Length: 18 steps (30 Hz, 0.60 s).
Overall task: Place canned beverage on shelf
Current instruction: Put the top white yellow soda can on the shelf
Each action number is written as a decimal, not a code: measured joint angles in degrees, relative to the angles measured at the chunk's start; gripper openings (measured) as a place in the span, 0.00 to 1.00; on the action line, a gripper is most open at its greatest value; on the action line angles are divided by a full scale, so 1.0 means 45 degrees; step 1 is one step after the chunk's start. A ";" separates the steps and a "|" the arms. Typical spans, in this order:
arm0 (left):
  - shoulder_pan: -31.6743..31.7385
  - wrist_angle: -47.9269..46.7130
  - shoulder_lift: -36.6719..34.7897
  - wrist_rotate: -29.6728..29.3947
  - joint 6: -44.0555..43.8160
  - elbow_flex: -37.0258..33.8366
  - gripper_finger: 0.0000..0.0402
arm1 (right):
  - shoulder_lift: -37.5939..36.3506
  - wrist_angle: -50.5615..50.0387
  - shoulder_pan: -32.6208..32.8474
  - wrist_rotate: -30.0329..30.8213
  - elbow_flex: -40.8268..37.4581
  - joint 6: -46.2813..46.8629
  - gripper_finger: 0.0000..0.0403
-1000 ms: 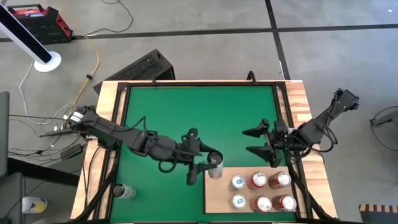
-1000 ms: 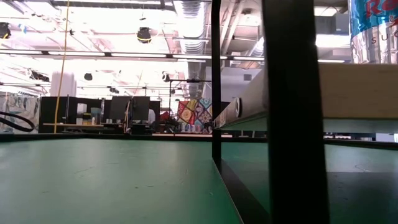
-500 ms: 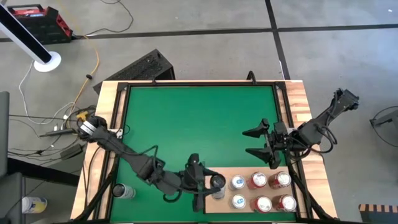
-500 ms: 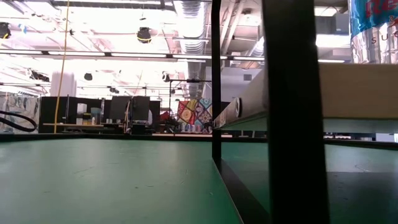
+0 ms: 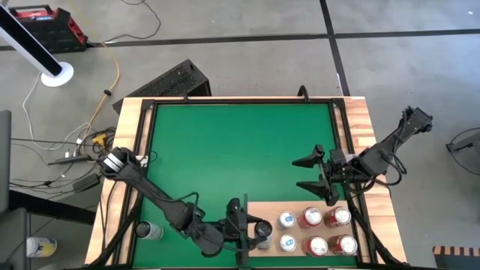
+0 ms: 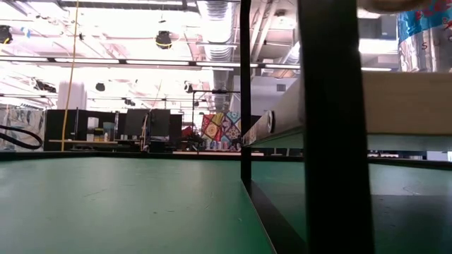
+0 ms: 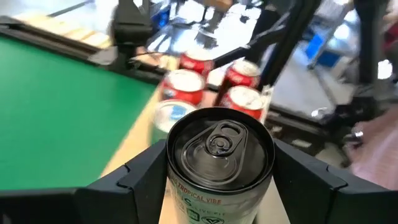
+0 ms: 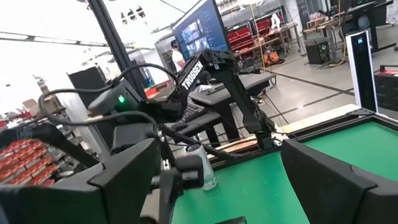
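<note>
"Where's the can?"

"In the left gripper (image 5: pixel 253 231). Its jaws pinch a dark-topped can (image 7: pixel 219 163) by the sides, upright, over the near left edge of the shelf (image 5: pixel 259 208). I can't quite tell whether it's touching the wood."

"What's on the shelf?"

"Six cans: two silver-blue ones (image 5: pixel 287 220) next to the held can, four red ones (image 5: pixel 310 218) beyond."

"And the other arm?"

"The right gripper (image 5: pixel 313 174) hangs over the green mat (image 5: pixel 225 142), beside the shelf's far edge, jaws spread wide, empty. One more can (image 5: pixel 148 231) stands near the mat's front left corner."
</note>
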 joint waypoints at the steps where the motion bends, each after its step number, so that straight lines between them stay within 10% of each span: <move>1: -0.0006 0.0193 0.0096 0.0166 -0.0076 0.0000 0.58 | 0.0024 -0.0021 -0.0001 0.0004 -0.0005 0.0003 0.91; 18: 0.0342 -0.0391 0.0518 0.0964 0.0090 -0.0005 0.58 | 0.0058 -0.0017 0.0004 -0.0103 -0.0005 -0.0044 0.91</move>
